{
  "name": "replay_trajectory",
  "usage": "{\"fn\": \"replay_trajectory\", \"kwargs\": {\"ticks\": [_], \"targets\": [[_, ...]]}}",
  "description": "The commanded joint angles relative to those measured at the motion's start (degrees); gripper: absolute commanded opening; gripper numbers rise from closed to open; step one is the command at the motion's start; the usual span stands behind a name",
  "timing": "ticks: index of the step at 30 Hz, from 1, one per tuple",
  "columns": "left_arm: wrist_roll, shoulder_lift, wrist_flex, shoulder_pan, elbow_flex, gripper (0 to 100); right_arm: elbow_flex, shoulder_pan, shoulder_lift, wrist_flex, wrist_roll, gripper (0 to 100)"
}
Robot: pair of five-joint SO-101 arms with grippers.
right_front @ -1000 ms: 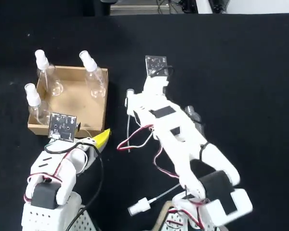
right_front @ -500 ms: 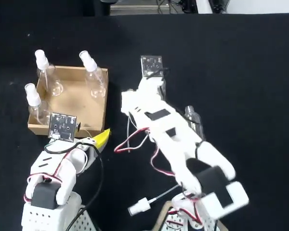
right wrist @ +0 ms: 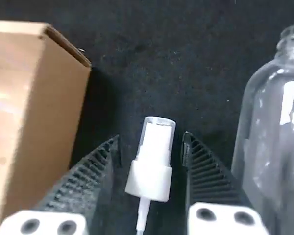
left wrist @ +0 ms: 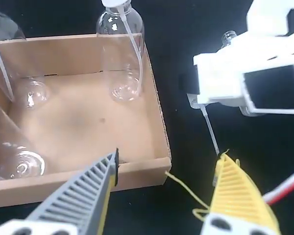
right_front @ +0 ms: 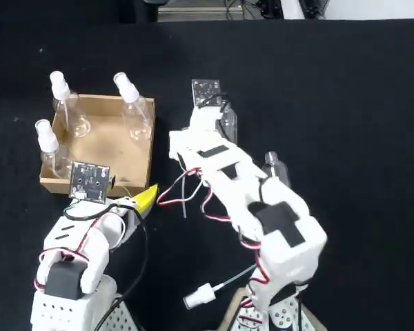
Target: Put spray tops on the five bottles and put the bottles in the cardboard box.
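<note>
Right gripper (right wrist: 150,139) stands spread either side of the spray top (right wrist: 152,161), lying on the table (right wrist: 186,49) just right of the cardboard box (right wrist: 34,98), beside an uncapped bottle (right wrist: 274,122); light, slick plastic, it likely wants a pinch across the wide collar, not the thin tube.

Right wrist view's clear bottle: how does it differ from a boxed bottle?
The clear plastic bottle by the right hand has an open neck and lies on the black table; the boxed clear bottle wears a white spray top, inside the brown cardboard box. Only the boxed one stands upright.
</note>
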Motion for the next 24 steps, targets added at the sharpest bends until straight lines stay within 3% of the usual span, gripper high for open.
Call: {"fn": "replay_trajectory", "kwargs": {"ticks": [1, 24], "targets": [[-0.35, -0.09, 0.35, -0.13, -0.48, 30, -5.93, 1.23, 1.01, 0.79, -0.53, 17.8], [-0.44, -0.09, 0.35, -0.22, -0.57, 30, -42.77, 0.97, 19.91, 48.35, 0.0, 14.9]]}}
